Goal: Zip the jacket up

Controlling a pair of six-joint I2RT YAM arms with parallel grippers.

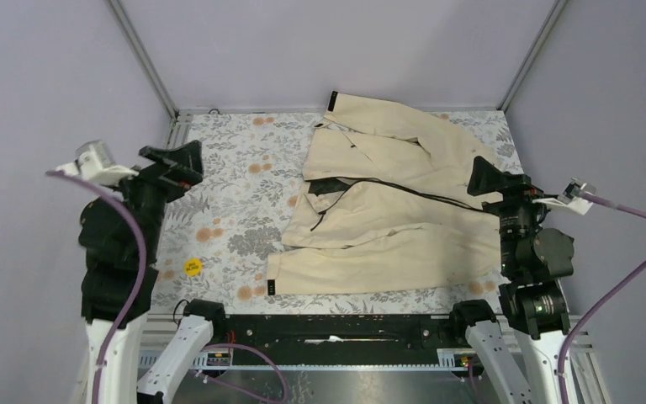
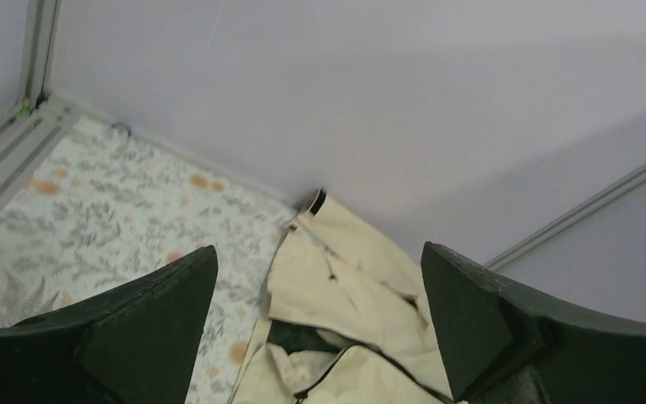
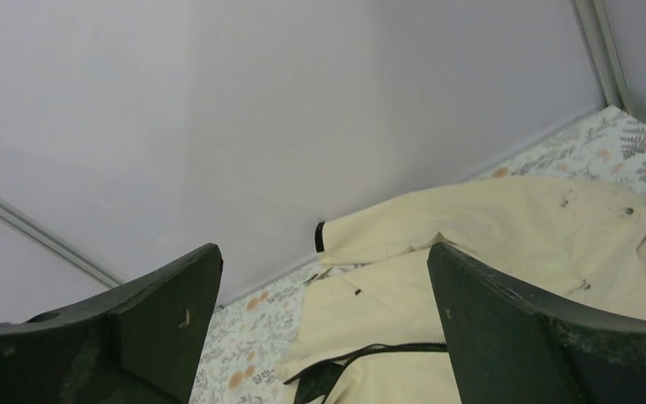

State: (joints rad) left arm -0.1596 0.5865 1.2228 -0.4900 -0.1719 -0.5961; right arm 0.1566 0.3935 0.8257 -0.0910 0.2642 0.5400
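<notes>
The cream-beige jacket [image 1: 387, 210] lies flat on the floral table cover, right of the middle, sleeves laid along its sides. Its dark zipper [image 1: 404, 192] runs from the open dark-lined hem end [image 1: 326, 187] toward the right. It also shows in the left wrist view [image 2: 345, 286] and the right wrist view [image 3: 488, 252], with zipper teeth [image 3: 404, 348] visible. My left gripper [image 1: 177, 160] is raised at the left, open and empty. My right gripper [image 1: 489, 177] is raised over the jacket's right edge, open and empty.
A small yellow round sticker [image 1: 192, 267] lies on the floral cover [image 1: 235, 168] at the front left. Grey walls and metal frame posts [image 1: 143, 59] enclose the table. A black rail [image 1: 328, 328] runs along the near edge.
</notes>
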